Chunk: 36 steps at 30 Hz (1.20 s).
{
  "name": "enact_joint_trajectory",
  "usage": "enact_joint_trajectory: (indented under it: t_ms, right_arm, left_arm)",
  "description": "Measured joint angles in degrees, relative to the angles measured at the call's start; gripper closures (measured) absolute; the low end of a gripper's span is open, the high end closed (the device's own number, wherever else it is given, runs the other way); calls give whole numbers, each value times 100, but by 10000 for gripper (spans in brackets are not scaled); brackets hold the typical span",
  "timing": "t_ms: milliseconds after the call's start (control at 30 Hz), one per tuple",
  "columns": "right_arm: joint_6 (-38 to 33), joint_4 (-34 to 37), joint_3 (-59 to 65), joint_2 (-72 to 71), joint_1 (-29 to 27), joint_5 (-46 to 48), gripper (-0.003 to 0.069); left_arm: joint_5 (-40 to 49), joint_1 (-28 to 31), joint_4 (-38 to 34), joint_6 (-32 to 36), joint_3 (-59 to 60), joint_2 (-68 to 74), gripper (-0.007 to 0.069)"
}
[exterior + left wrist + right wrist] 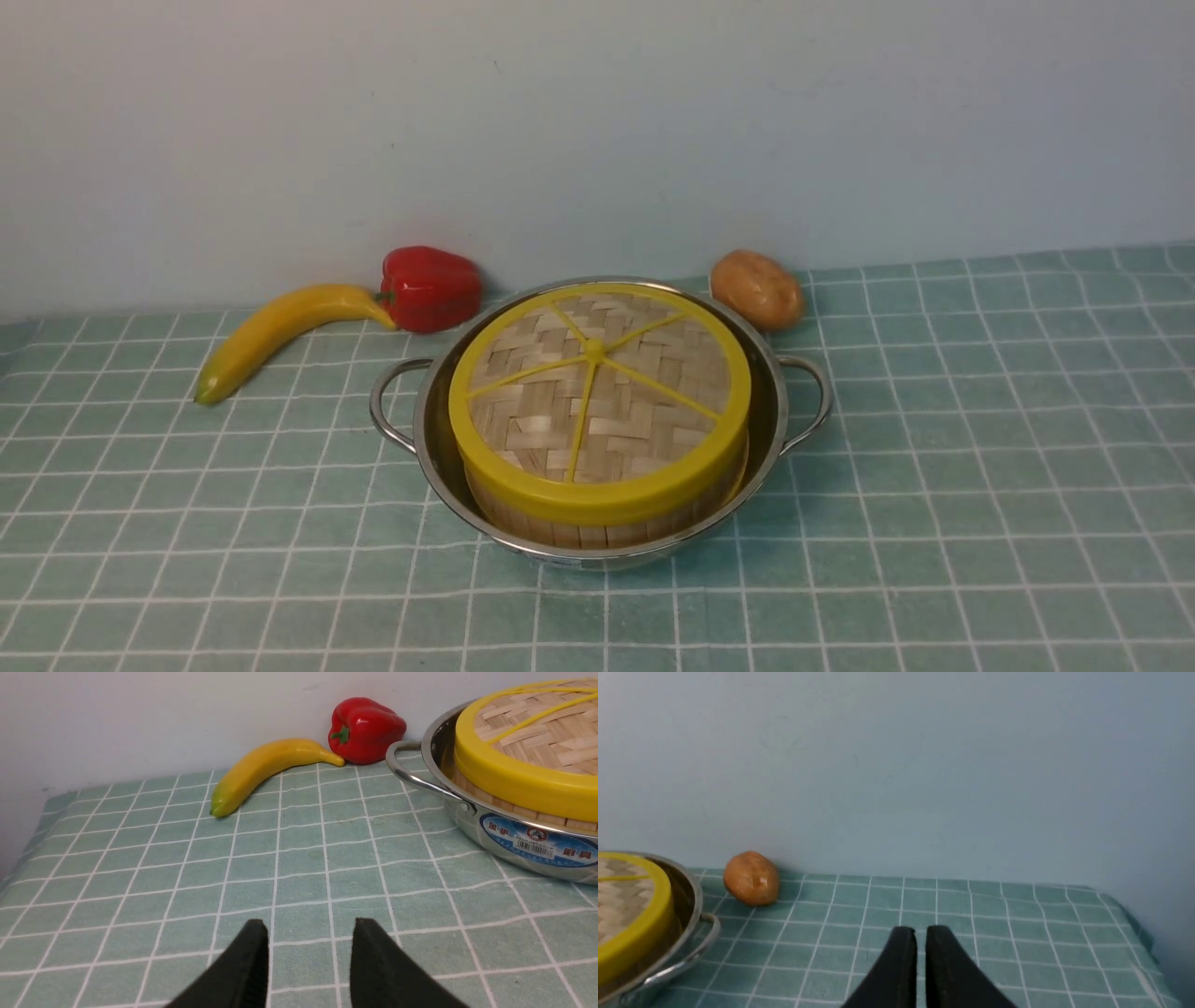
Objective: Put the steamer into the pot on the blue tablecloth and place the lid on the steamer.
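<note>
Woven-bamboo disc lid with yellow rim and spokes (597, 392) sits on the slatted bamboo steamer basket (597, 530), inside the shiny two-handled steel pot (775, 411) on the teal grid tablecloth (980, 485). Left hand (308, 933) spread, empty; right hand (921, 939) narrowly parted, empty. Judgement: retreat clear, check lid seats level.

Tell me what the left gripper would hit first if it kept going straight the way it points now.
Probably nothing at once: ahead of the left gripper lies bare blue tablecloth, then the banana's stem end. The pot sits to one side of that line. Depth is hard to judge.
</note>
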Motion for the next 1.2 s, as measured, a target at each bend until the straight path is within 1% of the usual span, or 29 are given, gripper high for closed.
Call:
enact_joint_trajectory:
  t_ms: [33,133,167,233,433,533,700,1200]
  right_arm:
    - [6,0,46,0,2,-31,601]
    - [190,-4,802,-619,-5,-410,592]
    - [194,-4,841,-650,-5,-432,592]
    - [212,-4,1295,-1008,-5,-645,587]
    - [250,52,1994,-1578,-5,-701,576]
    - [255,129,2057,-1731,-5,-655,568]
    - [255,156,2065,-1768,-5,-220,549]
    - [255,312,2070,-1808,-5,-161,515]
  left_arm:
    - [0,0,0,0,0,0,382]
    - [0,0,0,0,0,0,382]
    - [0,0,0,0,0,0,382]
    - [0,0,0,0,0,0,382]
    - [0,0,0,0,0,0,382]
    - [0,0,0,0,0,0,382]
    - [0,0,0,0,0,0,382]
    - [0,0,0,0,0,0,382]
